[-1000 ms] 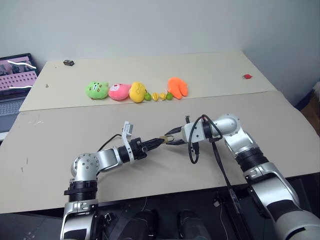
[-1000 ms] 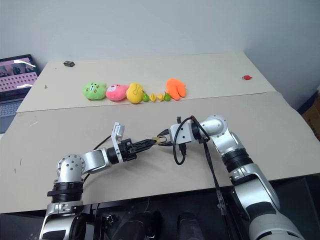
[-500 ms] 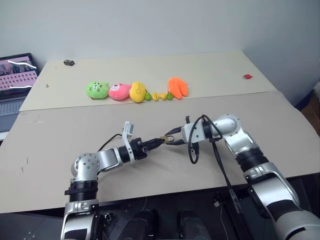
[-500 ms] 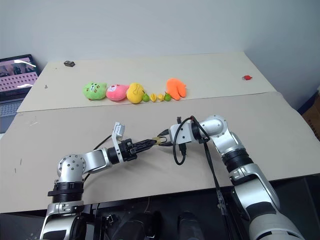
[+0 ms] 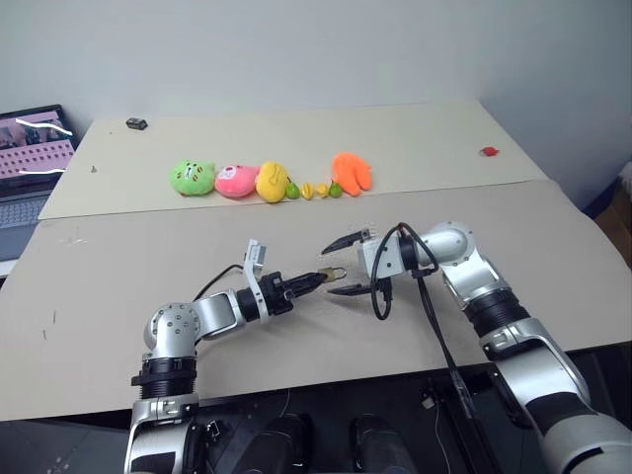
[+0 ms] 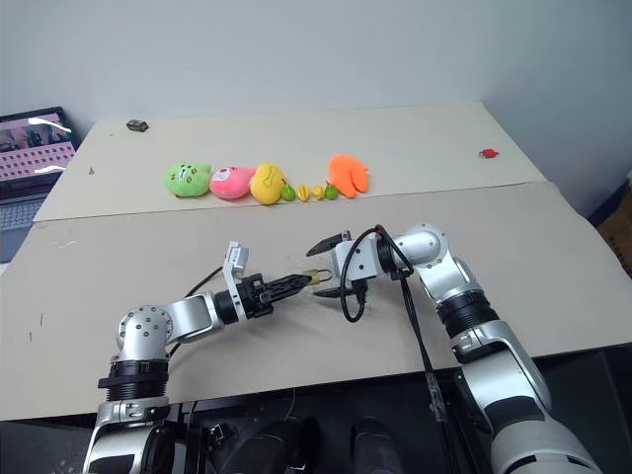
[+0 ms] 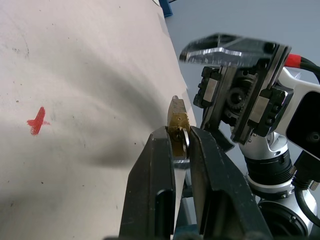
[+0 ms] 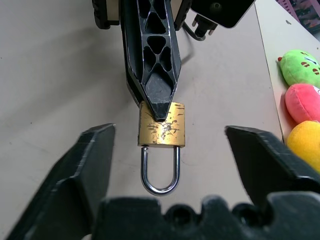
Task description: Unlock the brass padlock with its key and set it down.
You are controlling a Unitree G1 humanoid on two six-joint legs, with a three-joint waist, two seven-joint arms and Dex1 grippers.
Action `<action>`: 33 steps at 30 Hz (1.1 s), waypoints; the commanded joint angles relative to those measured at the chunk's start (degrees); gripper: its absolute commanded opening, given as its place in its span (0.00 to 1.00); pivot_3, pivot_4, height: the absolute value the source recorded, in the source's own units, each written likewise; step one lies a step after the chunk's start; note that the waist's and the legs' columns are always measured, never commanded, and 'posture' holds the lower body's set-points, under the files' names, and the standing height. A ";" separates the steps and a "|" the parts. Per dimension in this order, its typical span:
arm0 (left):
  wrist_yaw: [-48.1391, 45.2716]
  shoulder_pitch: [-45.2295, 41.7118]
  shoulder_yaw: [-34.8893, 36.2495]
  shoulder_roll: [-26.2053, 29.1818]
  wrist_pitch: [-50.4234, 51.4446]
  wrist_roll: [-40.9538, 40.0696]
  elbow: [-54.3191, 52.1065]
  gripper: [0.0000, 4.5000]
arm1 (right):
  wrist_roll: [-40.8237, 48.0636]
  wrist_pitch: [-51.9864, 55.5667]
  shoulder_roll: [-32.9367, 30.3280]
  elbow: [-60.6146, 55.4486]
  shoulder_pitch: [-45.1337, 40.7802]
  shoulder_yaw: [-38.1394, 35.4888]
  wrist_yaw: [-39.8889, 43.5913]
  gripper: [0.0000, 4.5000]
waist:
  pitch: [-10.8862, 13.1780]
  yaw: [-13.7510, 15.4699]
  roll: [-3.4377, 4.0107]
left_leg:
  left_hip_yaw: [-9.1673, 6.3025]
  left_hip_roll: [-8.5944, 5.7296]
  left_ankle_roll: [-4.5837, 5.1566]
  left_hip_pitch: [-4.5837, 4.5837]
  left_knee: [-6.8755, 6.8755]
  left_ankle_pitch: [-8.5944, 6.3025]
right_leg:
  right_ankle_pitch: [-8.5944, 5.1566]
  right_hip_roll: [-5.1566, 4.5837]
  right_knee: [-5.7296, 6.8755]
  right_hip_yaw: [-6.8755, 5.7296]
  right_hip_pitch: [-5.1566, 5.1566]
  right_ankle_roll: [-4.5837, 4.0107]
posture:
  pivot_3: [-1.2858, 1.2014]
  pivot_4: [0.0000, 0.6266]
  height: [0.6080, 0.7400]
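Change: right gripper (image 5: 344,265) has sprung wide since the earlier frame; it was pinched at the padlock, now both fingers stand clear of it. Left arm hasn't budged.
Left gripper (image 5: 314,279): clenched on the padlock (image 8: 161,124), holding it in the air over the near table (image 5: 118,286), just short of the right gripper.
Padlock: brass body pinched between the left fingertips, shackle (image 8: 160,170) pointing into the gap of the open right jaws. Shackle looks seated on both legs, so I'd judge it not yet unlocked.
Key: can't make it out; a silvery bit sits between the left fingers (image 7: 186,140) in the wrist view, too small to call.
Risk: grip is only on a narrow edge of the body; any push from the right gripper could twist or drop it. If the key isn't in, there's nothing to turn.
Beyond: row of plush toys (image 5: 236,181) on the far board, well clear. Small red item (image 5: 488,151) far right, dark item (image 5: 135,123) far left, laptop (image 5: 28,158) off the table's left edge. Nothing blocks a set-down spot.
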 commanded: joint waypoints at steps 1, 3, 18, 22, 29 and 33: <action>-0.48 -0.50 0.39 0.14 -1.11 -0.26 -2.89 0.00 | 0.53 3.02 -1.77 -0.59 -1.08 -0.88 1.66 0.98 | 0.00 0.00 0.00 | 0.00 0.00 0.00 0.00 0.00 0.00 | 0.00 0.00 0.01 0.00 0.00 0.00 | 0.52 0.24 1.00; -0.91 -0.29 0.35 0.75 -1.03 -0.42 -4.32 0.00 | 0.77 5.37 -2.79 1.04 -1.35 -1.56 2.30 0.98 | 0.00 0.01 0.00 | 0.00 0.00 0.00 0.00 0.00 0.00 | 0.00 0.00 0.00 0.00 0.00 0.00 | 0.52 0.24 1.00; 0.73 0.28 4.46 2.56 2.10 -7.36 -4.95 0.00 | 1.41 5.96 -4.41 9.13 -3.10 -4.32 2.28 0.38 | 0.00 -0.09 -0.01 | 0.00 0.01 0.00 -0.02 0.00 0.00 | 0.00 -0.01 -0.01 0.06 0.02 0.00 | 0.52 0.24 1.00; 1.51 0.40 3.37 1.12 2.45 -8.23 -5.42 0.00 | 2.09 5.76 -4.05 7.77 -2.16 -4.21 3.72 0.07 | 0.01 0.02 -0.01 | 0.00 0.01 0.00 -0.02 0.01 0.00 | 0.00 -0.02 -0.03 0.05 0.03 0.00 | 0.52 0.24 1.00; 2.64 -1.26 3.70 0.11 2.10 -9.36 -3.53 0.00 | 1.07 5.99 -3.42 6.97 -1.66 -4.16 3.18 0.02 | 0.01 0.02 -0.01 | 0.00 0.01 0.01 -0.04 0.03 0.00 | 0.00 -0.02 0.00 0.05 0.02 0.00 | 0.52 0.24 1.00; 3.24 -2.10 4.28 0.13 1.70 -9.62 -1.70 0.00 | 0.82 5.63 -2.55 7.00 -2.16 -4.32 1.93 0.02 | 0.01 -0.08 -0.01 | 0.00 0.01 0.00 -0.03 0.03 0.00 | 0.00 -0.01 0.03 0.05 0.02 0.00 | 0.52 0.24 1.00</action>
